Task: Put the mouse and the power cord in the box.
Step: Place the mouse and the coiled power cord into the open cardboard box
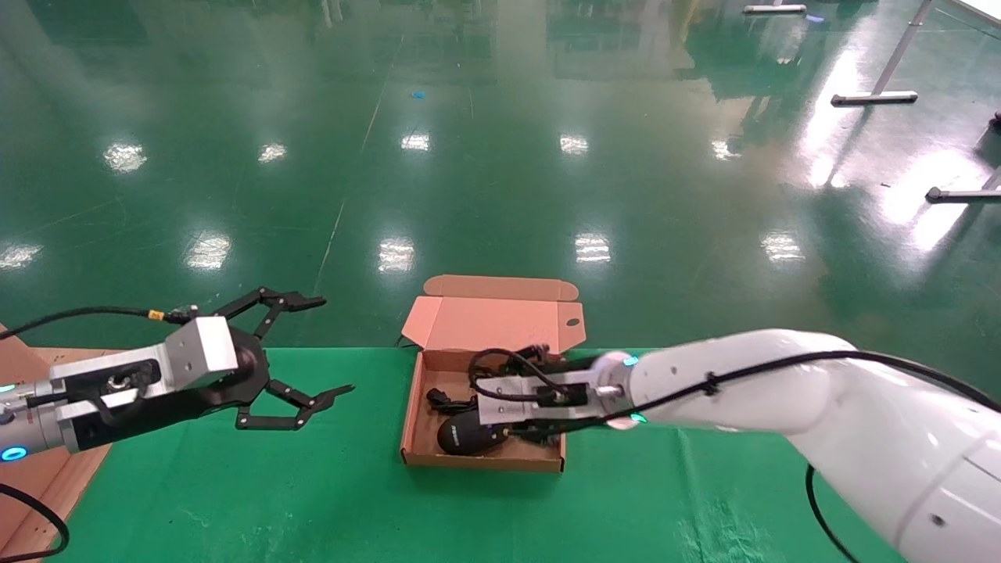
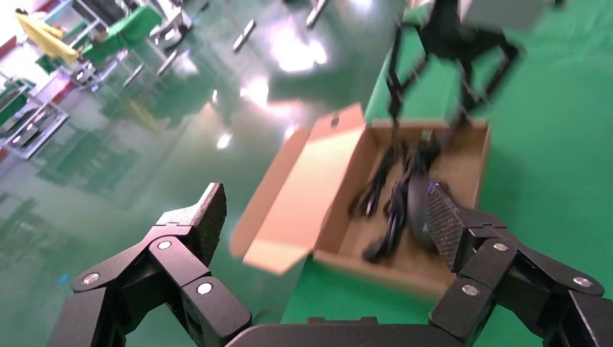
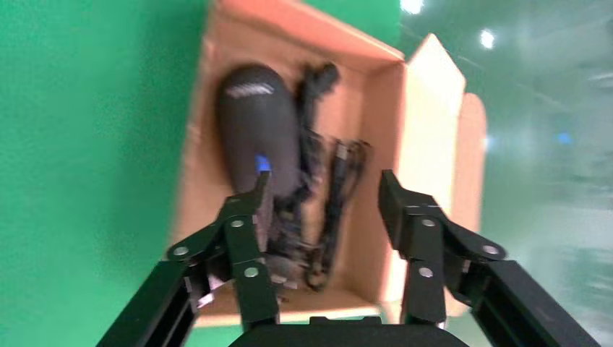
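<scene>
The brown cardboard box (image 1: 485, 461) stands open at the middle of the green table, its lid (image 1: 500, 320) folded back. Inside lie the black mouse (image 1: 469, 434) with its blue wheel (image 3: 262, 163) and a black cable bundle (image 1: 442, 400); I cannot tell the power cord from the mouse's own cable. My right gripper (image 1: 512, 395) hangs open over the box, with the mouse (image 3: 256, 123) and the cables (image 3: 336, 195) just beyond its fingertips (image 3: 259, 206) and nothing between them. My left gripper (image 1: 328, 344) is open, in the air left of the box (image 2: 405, 264).
The green table cloth (image 1: 313, 485) ends just behind the box, with shiny green floor beyond. A brown cardboard piece (image 1: 31, 477) lies at the table's left edge under my left arm. Metal stand feet (image 1: 872, 98) are far off on the right.
</scene>
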{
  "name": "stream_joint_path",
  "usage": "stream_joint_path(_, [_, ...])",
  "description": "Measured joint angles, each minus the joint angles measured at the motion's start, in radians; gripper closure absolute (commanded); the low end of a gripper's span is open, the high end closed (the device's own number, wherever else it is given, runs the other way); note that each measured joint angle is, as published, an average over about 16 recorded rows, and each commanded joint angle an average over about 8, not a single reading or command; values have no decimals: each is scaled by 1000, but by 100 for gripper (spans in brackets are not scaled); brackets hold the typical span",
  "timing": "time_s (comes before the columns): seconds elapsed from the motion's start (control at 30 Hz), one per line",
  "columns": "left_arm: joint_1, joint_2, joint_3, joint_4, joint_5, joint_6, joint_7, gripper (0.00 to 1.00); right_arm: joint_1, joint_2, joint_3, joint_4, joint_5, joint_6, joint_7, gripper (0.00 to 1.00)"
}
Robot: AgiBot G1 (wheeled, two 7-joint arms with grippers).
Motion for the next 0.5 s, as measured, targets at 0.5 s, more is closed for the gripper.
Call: stream_joint_path(0.5, [111,-69,-112,-281,-29,29,-285,0,-143,187,263,156,208,-216,79,0])
